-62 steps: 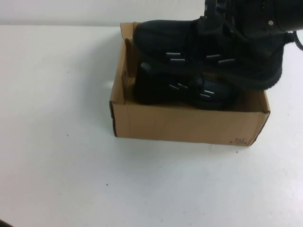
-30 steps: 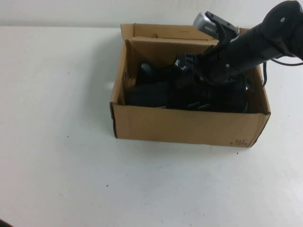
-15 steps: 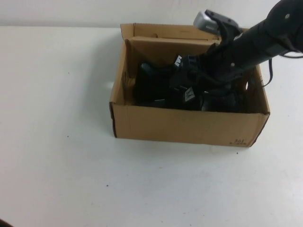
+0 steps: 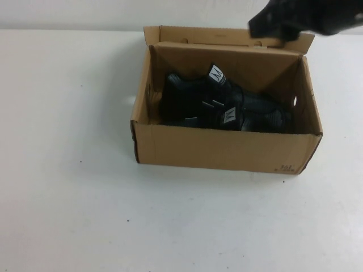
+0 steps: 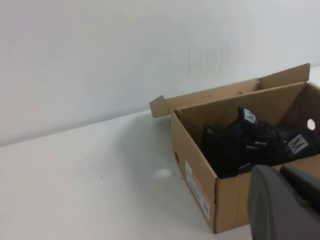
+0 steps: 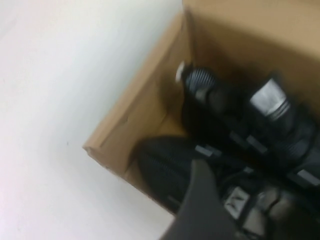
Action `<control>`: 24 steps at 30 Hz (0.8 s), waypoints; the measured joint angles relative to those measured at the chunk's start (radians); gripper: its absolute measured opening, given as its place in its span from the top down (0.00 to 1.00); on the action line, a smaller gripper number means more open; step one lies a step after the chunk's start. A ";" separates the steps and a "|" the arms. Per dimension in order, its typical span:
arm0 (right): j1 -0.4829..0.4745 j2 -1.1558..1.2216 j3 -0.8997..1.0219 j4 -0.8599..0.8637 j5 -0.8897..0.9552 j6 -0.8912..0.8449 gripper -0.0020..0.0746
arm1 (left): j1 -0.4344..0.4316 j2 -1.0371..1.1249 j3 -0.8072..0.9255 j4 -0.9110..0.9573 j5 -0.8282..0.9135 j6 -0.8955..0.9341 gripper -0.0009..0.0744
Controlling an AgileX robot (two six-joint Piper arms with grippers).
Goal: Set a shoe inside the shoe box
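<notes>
The brown cardboard shoe box (image 4: 227, 150) stands open at the table's far middle, its lid flap (image 4: 215, 35) folded back. Two black mesh sneakers lie inside side by side, one toward the back (image 4: 187, 93) and one toward the front (image 4: 258, 116), white tongue tags up. My right gripper (image 4: 275, 24) hangs above the box's far right corner, open and empty; in the right wrist view one finger (image 6: 200, 200) shows above the sneakers (image 6: 165, 165). My left gripper (image 5: 292, 200) is shut, high beside the box (image 5: 192, 170), outside the high view.
The white table (image 4: 74, 187) spreads to the left of and in front of the box. A pale wall (image 5: 125, 55) runs behind the table's far edge.
My right gripper lowered the second sneaker into the box beside the first, let it go, and has risen up and back to above the box's far right corner.
</notes>
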 joint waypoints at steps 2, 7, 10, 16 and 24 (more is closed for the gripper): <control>0.000 -0.069 0.000 -0.027 0.007 0.000 0.45 | -0.010 0.000 0.000 -0.006 -0.015 0.000 0.99; 0.000 -0.231 0.000 -0.079 0.073 0.000 0.77 | -0.044 0.000 0.000 -0.010 -0.065 0.000 0.99; 0.000 -0.315 0.000 -0.119 0.136 0.002 0.93 | -0.069 0.000 0.000 -0.016 -0.085 0.000 0.99; 0.000 -0.467 0.018 -0.210 0.186 0.034 0.99 | -0.101 0.000 0.000 -0.045 -0.110 -0.001 0.99; -0.002 -0.767 0.342 -0.298 0.017 0.038 0.99 | -0.104 0.000 0.055 -0.089 -0.122 -0.035 0.99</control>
